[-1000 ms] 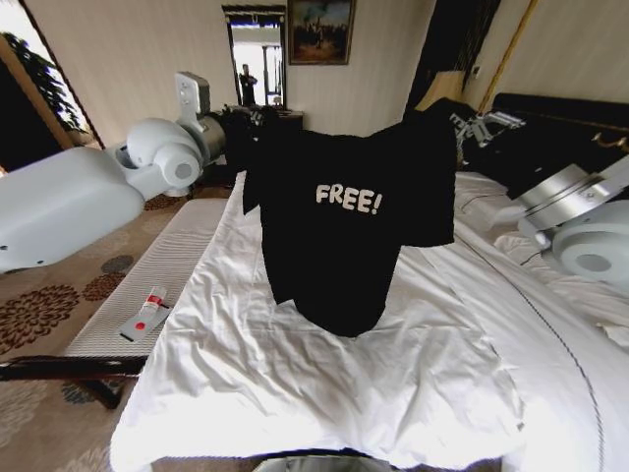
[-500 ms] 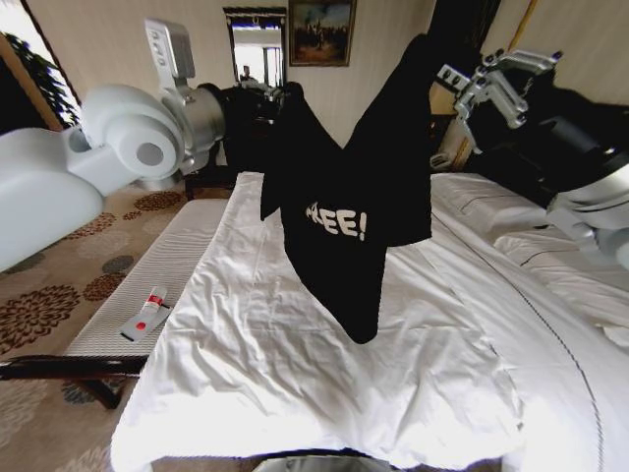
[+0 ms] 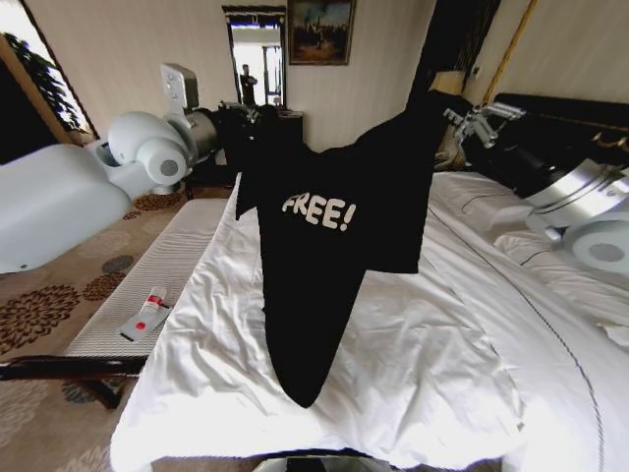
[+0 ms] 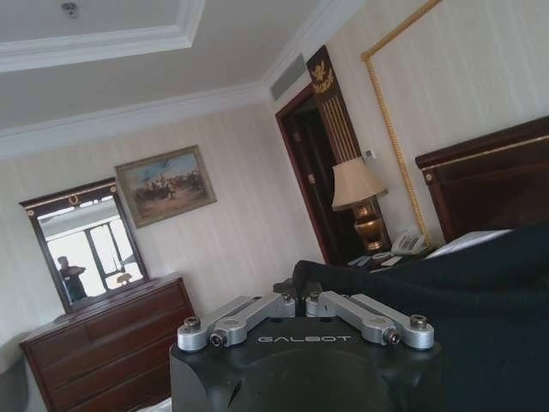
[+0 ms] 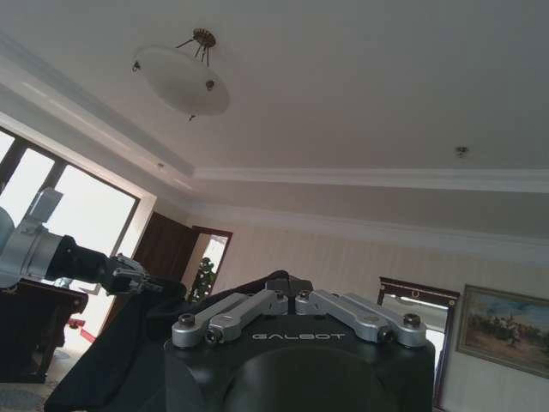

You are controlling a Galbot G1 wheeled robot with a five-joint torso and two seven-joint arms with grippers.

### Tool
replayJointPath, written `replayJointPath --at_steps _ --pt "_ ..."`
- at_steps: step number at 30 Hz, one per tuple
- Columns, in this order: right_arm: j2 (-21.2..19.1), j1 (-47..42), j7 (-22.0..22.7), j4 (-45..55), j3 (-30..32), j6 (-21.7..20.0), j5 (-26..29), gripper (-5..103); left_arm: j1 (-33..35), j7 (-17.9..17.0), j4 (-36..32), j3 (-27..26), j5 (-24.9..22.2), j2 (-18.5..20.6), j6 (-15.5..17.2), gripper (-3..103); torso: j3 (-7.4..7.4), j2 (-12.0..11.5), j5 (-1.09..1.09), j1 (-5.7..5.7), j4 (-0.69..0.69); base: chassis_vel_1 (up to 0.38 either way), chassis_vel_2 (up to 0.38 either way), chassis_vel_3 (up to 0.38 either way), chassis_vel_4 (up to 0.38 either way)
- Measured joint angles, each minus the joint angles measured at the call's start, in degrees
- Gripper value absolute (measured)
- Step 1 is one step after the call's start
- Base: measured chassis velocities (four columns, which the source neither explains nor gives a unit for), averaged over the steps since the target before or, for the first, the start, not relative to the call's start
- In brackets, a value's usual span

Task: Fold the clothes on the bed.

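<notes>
Left tool (image 3: 239,116): raised at the left, fingers together, clamped on one upper corner of the black T-shirt (image 3: 329,265); in the left wrist view its fingers (image 4: 257,311) meet on a fold of the dark cloth (image 4: 455,300); right tool (image 3: 454,116): raised at the right, a little higher, fingers together, clamped on the other upper corner; in the right wrist view the fabric (image 5: 120,360) is pinched at the fingertips (image 5: 257,305), the left tool (image 5: 129,279) farther off. T-shirt: hanging in the air between both tools, above the bed (image 3: 432,393), white "FREE!" lettering facing the head camera, lower end tapering to a point close over the white duvet. Beside the bed, at left: cushioned bench (image 3: 167,265) carrying a small white-and-red tube (image 3: 145,313).
</notes>
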Motion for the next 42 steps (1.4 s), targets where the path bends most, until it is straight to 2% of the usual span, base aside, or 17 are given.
replayJointPath --at_steps 5,12,21,25,27,28,32,33,35,39,40,42 --pt "1.37 1.05 2.54 -1.6 0.02 -0.86 -0.98 0 0.34 -0.77 1.95 0.21 1.11 -1.22 -1.54 0 -0.01 0.0 0.0 -0.02 0.01 0.0 0.0 0.0 0.0" --pt "2.01 4.11 2.67 0.09 2.45 0.16 0.18 0 -0.83 -1.88 -0.16 -2.21 -0.88 -1.47 -3.22 0 -0.02 0.01 0.0 -0.02 -0.02 0.0 0.0 0.0 0.0" --pt "2.61 4.17 3.14 5.38 2.94 1.94 -0.01 0 0.57 -2.76 -10.69 -4.47 -4.06 4.42 -2.31 0 -0.03 0.01 -0.02 -0.03 0.02 0.0 0.0 0.0 0.0" --pt "1.57 4.15 3.96 10.03 3.59 1.59 1.48 0 0.76 -4.24 -17.56 -7.3 -10.93 9.33 -0.43 0 -0.03 0.02 -0.02 -0.03 -0.03 0.0 0.0 0.0 0.0" --pt "0.98 4.29 5.13 12.65 3.89 1.36 2.31 0 1.06 -4.78 -21.17 -9.64 -14.83 12.73 0.43 0 -0.03 0.02 -0.01 -0.04 0.0 0.0 0.0 0.0 0.0" --pt "0.98 4.29 5.13 12.65 3.89 1.36 2.31 0 1.06 -4.78 -21.17 -9.64 -14.83 12.73 0.43 0 -0.03 0.02 -0.01 -0.04 0.0 0.0 0.0 0.0 0.0" --pt "-0.04 4.76 7.64 17.08 4.16 1.0 2.93 0 4.12 -5.52 -28.77 -17.3 -21.09 20.32 1.62 0 -0.04 0.02 -0.04 -0.05 0.03 0.0 0.0 0.0 0.0" --pt "-0.04 4.76 7.64 17.08 4.16 1.0 2.93 0 4.12 -5.52 -28.77 -17.3 -21.09 20.32 1.62 0 -0.04 0.02 -0.04 -0.05 0.03 0.0 0.0 0.0 0.0" --pt "-0.66 5.5 7.16 18.92 4.65 1.81 3.82 0 4.54 -5.72 -31.79 -19.5 -23.98 23.33 1.64 0 -0.04 0.02 -0.04 -0.05 0.03 0.0 0.0 0.0 0.0" --pt "-2.23 7.72 3.99 20.67 5.29 4.6 6.55 0 2.81 -6.2 -33.99 -20.76 -29.44 25.35 1.17 0 -0.04 0.02 -0.02 -0.05 -0.02 0.0 0.0 0.0 0.0" --pt "-2.23 7.72 3.99 20.67 5.29 4.6 6.55 0 2.81 -6.2 -33.99 -20.76 -29.44 25.35 1.17 0 -0.04 0.02 -0.02 -0.05 -0.02 0.0 0.0 0.0 0.0" --pt "-3.35 9.28 1.8 21.01 5.34 6.16 8.08 0 0.87 -6.83 -34.26 -20.97 -34.33 25.36 1.04 0 -0.03 0.02 -0.02 -0.05 -0.01 0.0 0.0 0.0 0.0"
